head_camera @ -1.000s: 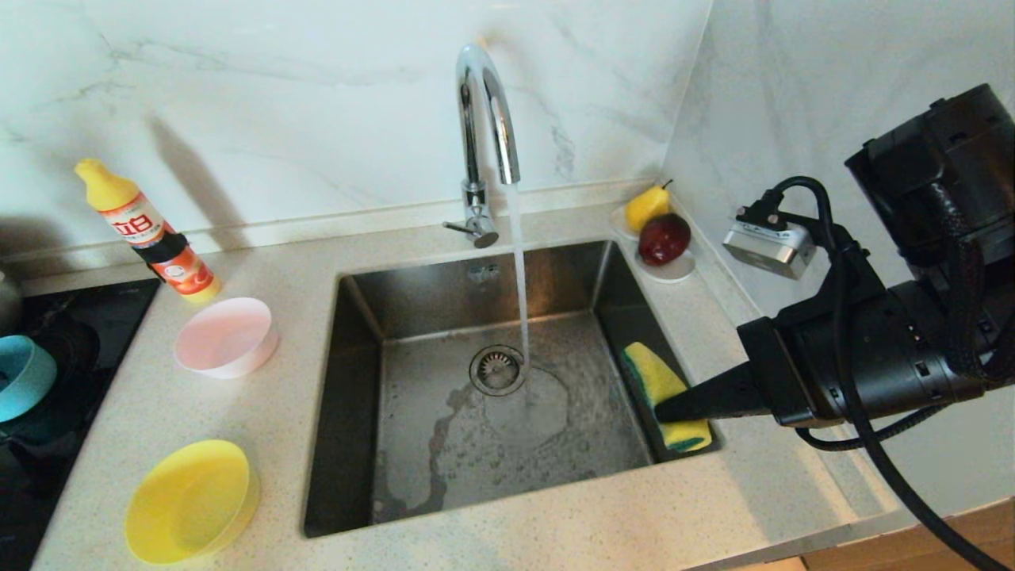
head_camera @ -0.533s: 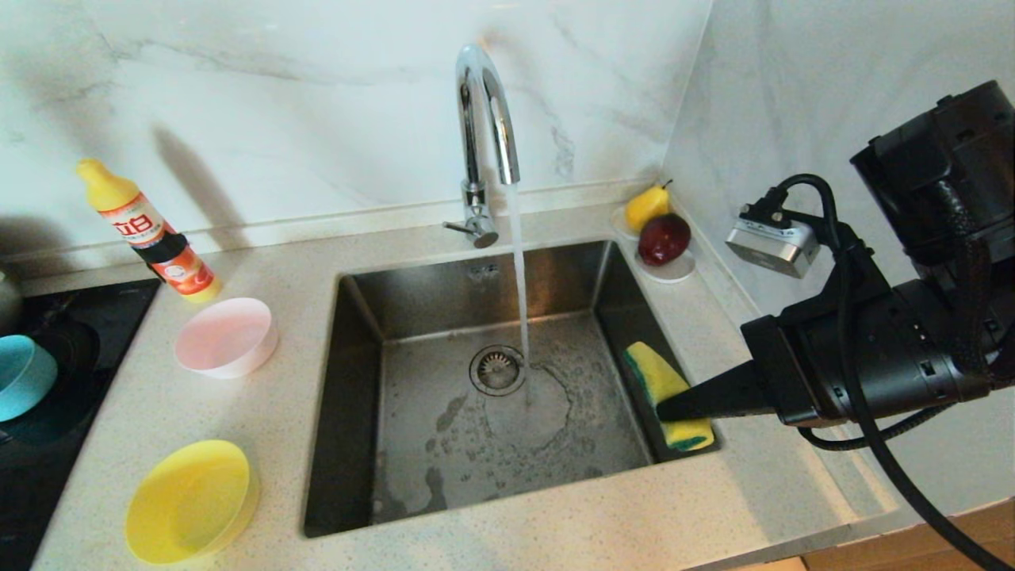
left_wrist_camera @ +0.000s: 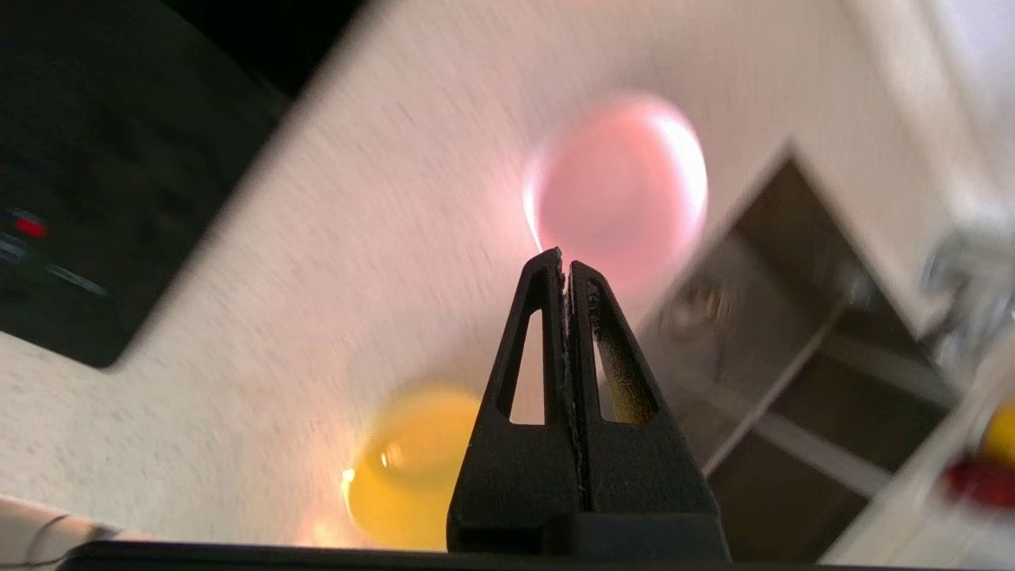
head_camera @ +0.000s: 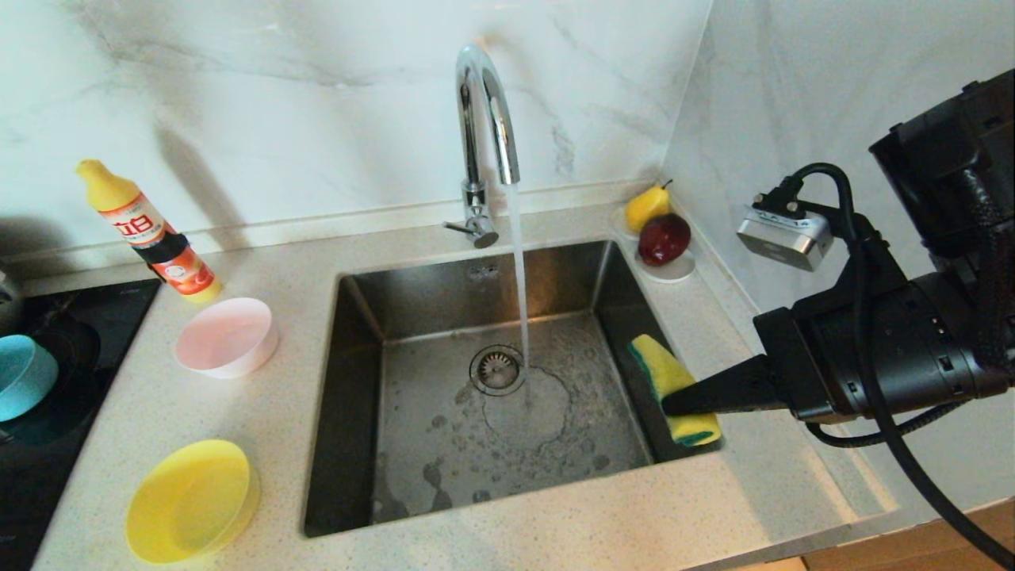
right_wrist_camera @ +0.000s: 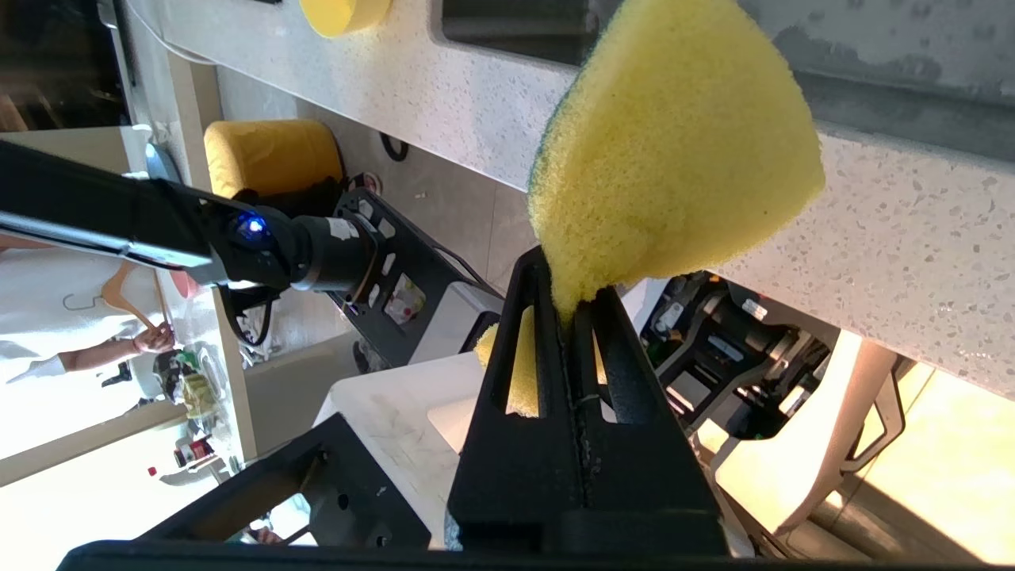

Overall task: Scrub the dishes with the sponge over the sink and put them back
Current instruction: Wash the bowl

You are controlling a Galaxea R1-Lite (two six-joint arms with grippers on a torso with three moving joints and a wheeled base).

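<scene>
On your left, the blue bowl (head_camera: pixel 24 375) sits on the stove, with pink bowl (head_camera: pixel 227 336) and yellow bowl (head_camera: pixel 192 500) on the counter (head_camera: pixel 262 412). Left gripper (left_wrist_camera: pixel 564 266): jaws closed, empty. Right gripper (head_camera: pixel 670 404) pinches the sponge (head_camera: pixel 674 386) over the sink (head_camera: pixel 492 428), ready for scrubbing.

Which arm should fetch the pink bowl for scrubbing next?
Left, probably. The right claw is shut on the sponge at the sink's right wall. The left claw is shut, empty and above the counter near the pink bowl.
</scene>
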